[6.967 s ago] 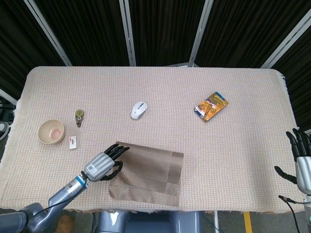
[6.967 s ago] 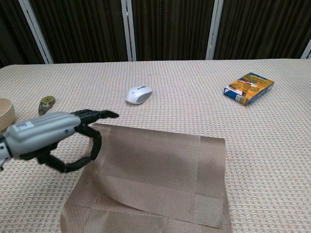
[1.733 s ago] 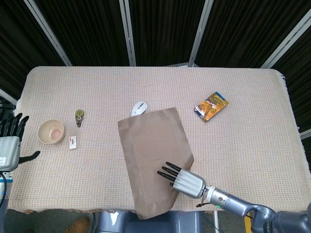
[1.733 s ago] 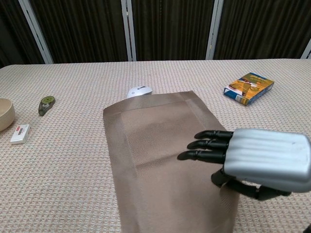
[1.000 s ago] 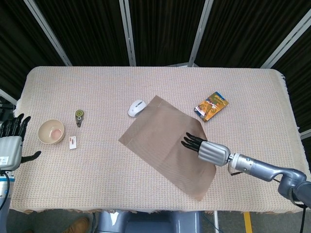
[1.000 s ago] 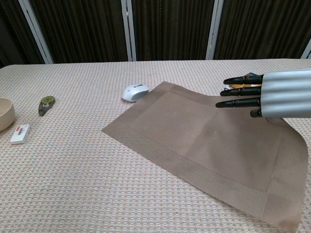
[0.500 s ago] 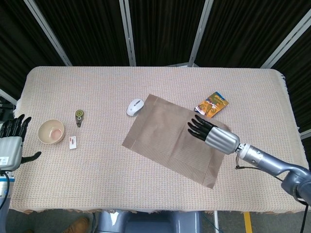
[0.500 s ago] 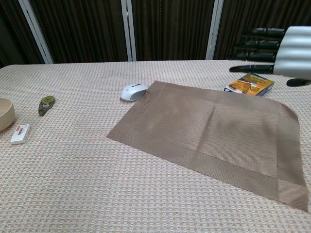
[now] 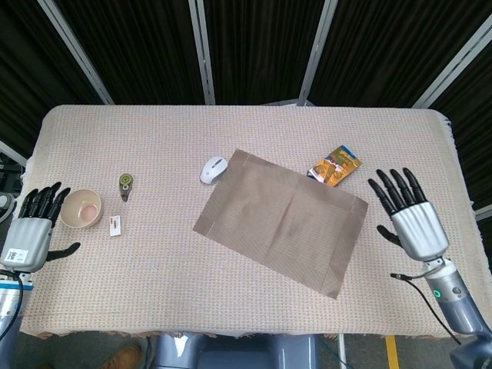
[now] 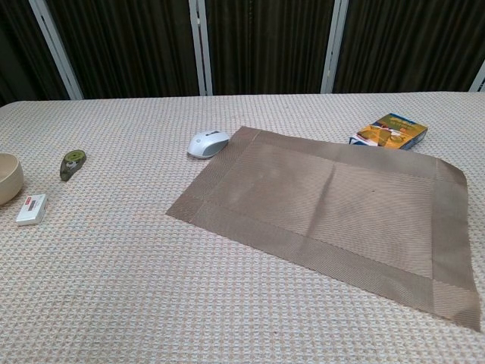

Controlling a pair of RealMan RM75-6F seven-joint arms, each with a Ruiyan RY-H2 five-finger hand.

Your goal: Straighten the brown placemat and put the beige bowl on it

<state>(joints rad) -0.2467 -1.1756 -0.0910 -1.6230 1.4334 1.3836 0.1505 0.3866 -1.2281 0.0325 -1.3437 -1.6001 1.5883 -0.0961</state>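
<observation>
Fingers spread and empty, the left hand (image 9: 32,232) hovers at the far left edge of the table (image 9: 231,123), seen only in the head view, with its fingertips just beside the beige bowl (image 9: 81,207). That bowl stands upright on the woven tablecloth, well apart from the placemat; the chest view catches only its right side at the frame's edge (image 10: 7,177). Just right of the bowl lies a small white eraser (image 9: 115,225) with a red stripe, and above it a small olive-green correction tape dispenser (image 9: 124,184); both also show in the chest view, the eraser (image 10: 31,208) nearer the camera than the dispenser (image 10: 72,161).

Near the table's middle sits a white computer mouse (image 9: 213,169), touching or just beside the upper left corner of the brown placemat (image 9: 280,219). The placemat lies flat and unfolded but skewed, its long sides running down toward the right in the head view; in the chest view (image 10: 326,205) its border band shows all round. At its upper right edge, partly under it, lies an orange snack packet (image 9: 334,167), visible in the chest view too (image 10: 389,131).

At the far right, the right hand (image 9: 407,215) is held above the tablecloth, clear of the placemat, palm down, fingers outstretched and holding nothing.
</observation>
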